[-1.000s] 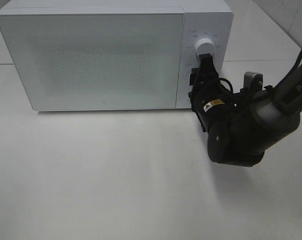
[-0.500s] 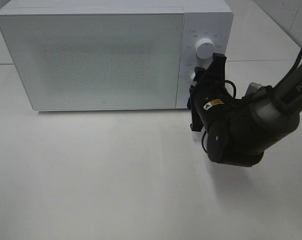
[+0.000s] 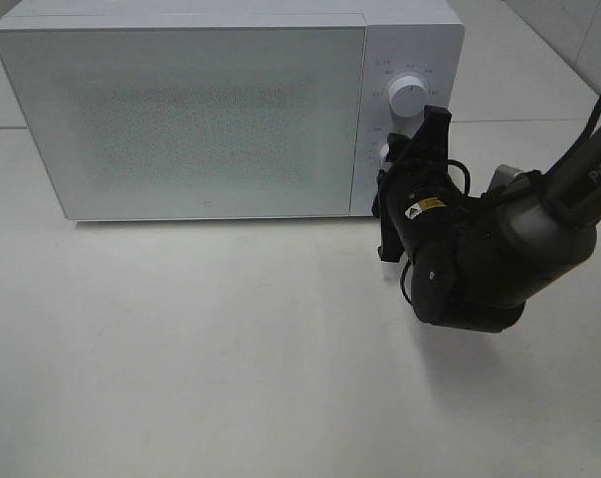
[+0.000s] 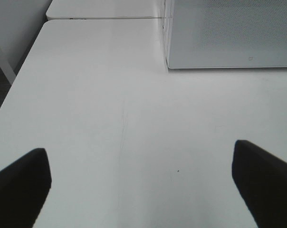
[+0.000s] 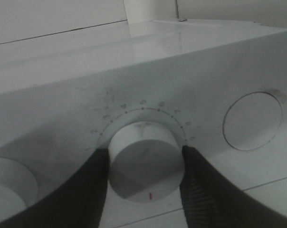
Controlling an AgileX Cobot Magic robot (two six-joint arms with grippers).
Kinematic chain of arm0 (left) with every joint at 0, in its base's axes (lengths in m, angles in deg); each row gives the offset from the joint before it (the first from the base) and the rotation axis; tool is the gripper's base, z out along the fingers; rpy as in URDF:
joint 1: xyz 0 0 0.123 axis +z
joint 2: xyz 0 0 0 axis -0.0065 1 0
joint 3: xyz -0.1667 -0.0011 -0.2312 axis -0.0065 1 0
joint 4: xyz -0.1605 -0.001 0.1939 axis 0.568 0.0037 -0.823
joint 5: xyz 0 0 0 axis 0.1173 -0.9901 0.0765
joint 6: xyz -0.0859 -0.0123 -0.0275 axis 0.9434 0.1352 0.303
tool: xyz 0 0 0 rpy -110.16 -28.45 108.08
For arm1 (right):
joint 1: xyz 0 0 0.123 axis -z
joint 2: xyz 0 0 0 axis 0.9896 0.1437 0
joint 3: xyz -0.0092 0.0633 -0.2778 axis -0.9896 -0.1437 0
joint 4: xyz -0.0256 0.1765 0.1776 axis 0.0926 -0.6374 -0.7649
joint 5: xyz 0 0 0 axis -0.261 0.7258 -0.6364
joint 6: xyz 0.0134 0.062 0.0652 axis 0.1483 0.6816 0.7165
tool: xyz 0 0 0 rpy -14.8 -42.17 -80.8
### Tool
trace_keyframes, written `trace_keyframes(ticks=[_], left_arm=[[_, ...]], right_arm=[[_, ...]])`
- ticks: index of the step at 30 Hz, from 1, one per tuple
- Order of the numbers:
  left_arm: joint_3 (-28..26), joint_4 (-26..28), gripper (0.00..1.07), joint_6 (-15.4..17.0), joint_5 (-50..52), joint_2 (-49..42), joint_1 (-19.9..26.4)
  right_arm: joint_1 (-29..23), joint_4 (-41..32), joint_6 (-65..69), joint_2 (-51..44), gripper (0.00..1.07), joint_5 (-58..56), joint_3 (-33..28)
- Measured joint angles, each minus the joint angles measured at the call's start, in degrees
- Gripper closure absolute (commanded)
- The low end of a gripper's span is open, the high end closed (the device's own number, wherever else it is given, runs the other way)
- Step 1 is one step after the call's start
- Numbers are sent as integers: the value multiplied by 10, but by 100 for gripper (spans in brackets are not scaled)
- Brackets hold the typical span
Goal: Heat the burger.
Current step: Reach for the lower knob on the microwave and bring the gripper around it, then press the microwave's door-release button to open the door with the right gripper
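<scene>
The burger is out of view. The white microwave [image 3: 201, 110] stands at the back of the table with its door closed. My right gripper [image 3: 398, 159] is at the control panel, shut on the lower knob [image 5: 146, 164]. Its dark fingers [image 5: 86, 190] press on both sides of that knob. Above it, the upper knob [image 3: 406, 97] is free. My left gripper [image 4: 141, 185] hangs open over bare table in front of the microwave's left corner, holding nothing. The exterior high view does not show it.
A ring of numbers surrounds the held knob, and a round button [image 5: 252, 121] sits beside it on the panel. The white table [image 3: 181, 349] stretches in front of the microwave. The bulky right arm [image 3: 480, 259] stands close to the microwave's right front corner.
My right gripper was already at the lower knob and turned its wrist. For the last half second it has stayed still.
</scene>
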Motion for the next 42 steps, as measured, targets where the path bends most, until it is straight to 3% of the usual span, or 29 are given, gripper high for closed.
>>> trace_keyframes(ticks=[1,2,3,5,6,7,8,9,12,17,22,28,33,35,41,42], left_arm=[[0,0,9,0,0,0,0],[0,0,9,0,0,0,0],[0,0,9,0,0,0,0],[0,0,9,0,0,0,0],[0,0,9,0,0,0,0],[0,0,9,0,0,0,0],[0,0,9,0,0,0,0],[0,0,9,0,0,0,0],[0,0,9,0,0,0,0],[0,0,9,0,0,0,0],[0,0,9,0,0,0,0],[0,0,9,0,0,0,0],[0,0,9,0,0,0,0],[0,0,9,0,0,0,0],[0,0,9,0,0,0,0],[0,0,9,0,0,0,0]], right_arm=[[0,0,0,0,88,0,0],[0,0,-2,0,76,0,0],[0,0,-2,0,76,0,0],[0,-1,-10,0,53,0,0],[0,-1,-10,0,53,0,0],[-1,10,-15,-2,38,-6,0],[-1,10,-15,-2,38,-6,0],[-5,28,-20,-6,24,-13,-5],[-4,41,-39,-23,16,-13,-18],[-3,52,-49,-38,20,-14,-45],[-3,87,-66,-68,31,-16,-95],[-3,104,-108,-98,32,-40,-124],[-3,129,-201,-149,32,-125,-146],[-3,135,-323,-193,32,-221,-147],[-3,127,-460,-231,32,-304,-147],[-2,113,-544,-246,32,-352,-141]])
